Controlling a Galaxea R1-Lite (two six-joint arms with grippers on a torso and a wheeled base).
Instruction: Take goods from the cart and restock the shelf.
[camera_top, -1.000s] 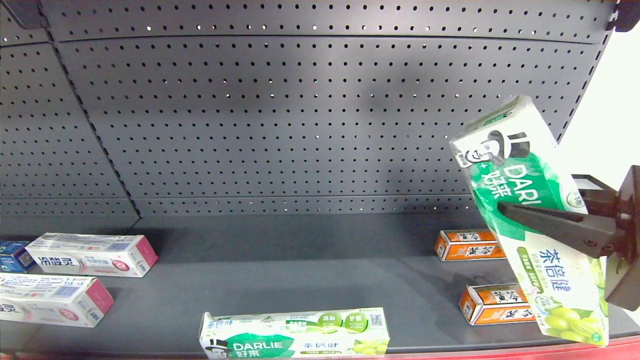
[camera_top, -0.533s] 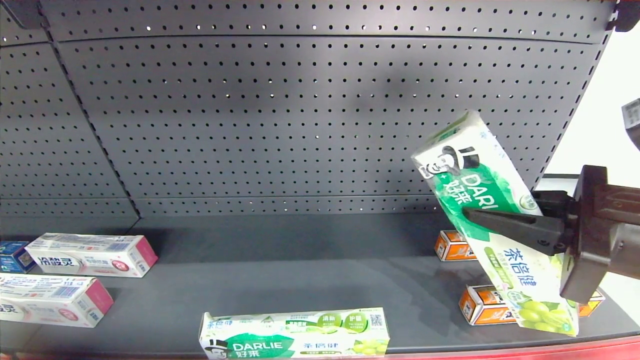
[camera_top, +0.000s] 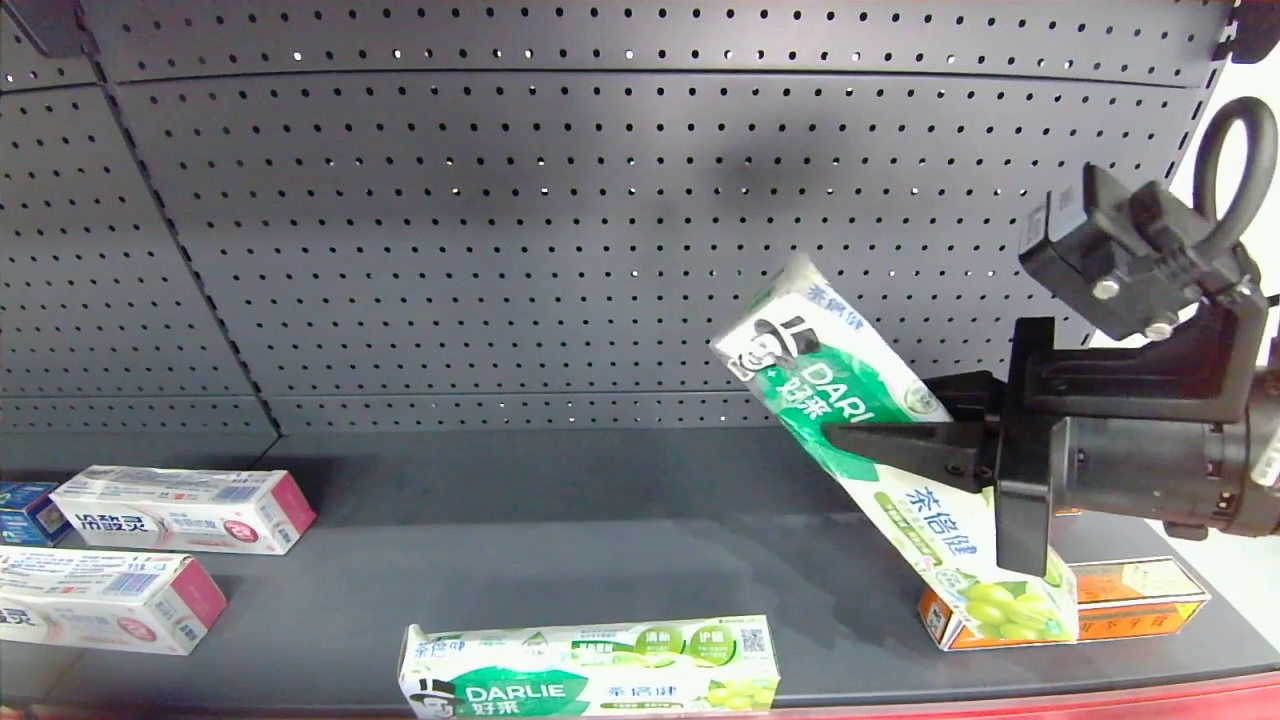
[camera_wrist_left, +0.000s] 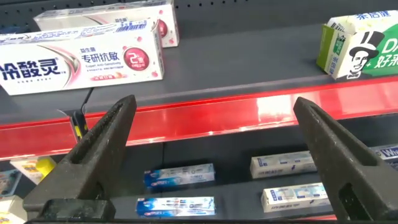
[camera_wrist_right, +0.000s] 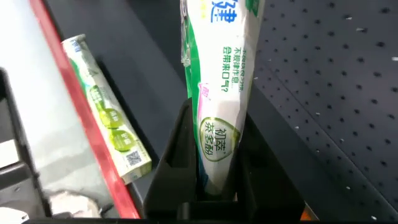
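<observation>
Held toothpaste box (camera_top: 850, 390) green/white w/ grape print; shelf (camera_top: 600, 520) dk grey.

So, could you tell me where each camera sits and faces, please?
Head view: on the head, looking down at the shelf; right gripper clamps the held green box.
Left wrist view: faces the red edge, framed by the open left gripper.
Right wrist view: looks along the held green box toward the pegboard.
Shared: all three show the lying green box.
</observation>
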